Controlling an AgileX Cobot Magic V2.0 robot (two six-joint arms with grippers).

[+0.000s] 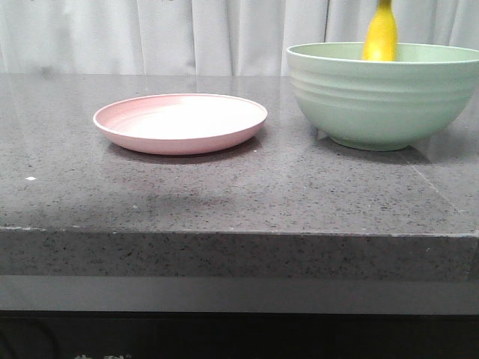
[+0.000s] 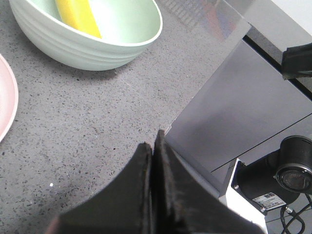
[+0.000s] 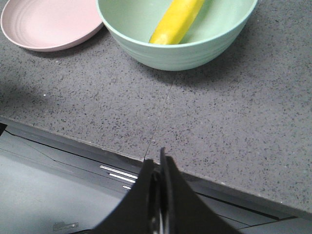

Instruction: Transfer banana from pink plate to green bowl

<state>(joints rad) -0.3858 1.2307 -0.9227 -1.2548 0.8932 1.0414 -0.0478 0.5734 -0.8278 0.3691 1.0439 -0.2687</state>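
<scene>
The yellow banana (image 1: 381,34) leans inside the green bowl (image 1: 382,97), its upper end sticking up above the rim; it also shows in the bowl in the left wrist view (image 2: 78,17) and the right wrist view (image 3: 176,20). The pink plate (image 1: 179,122) lies bare to the bowl's left. No gripper appears in the front view. My left gripper (image 2: 153,139) is shut with nothing in it, over the counter's edge, well away from the bowl (image 2: 87,44). My right gripper (image 3: 157,156) is shut and holds nothing, at the counter's front edge, short of the bowl (image 3: 175,46).
The dark speckled stone counter (image 1: 224,194) carries the plate and bowl. A white curtain hangs behind. The counter's front edge (image 3: 97,151) and robot base parts (image 2: 273,180) lie below the grippers.
</scene>
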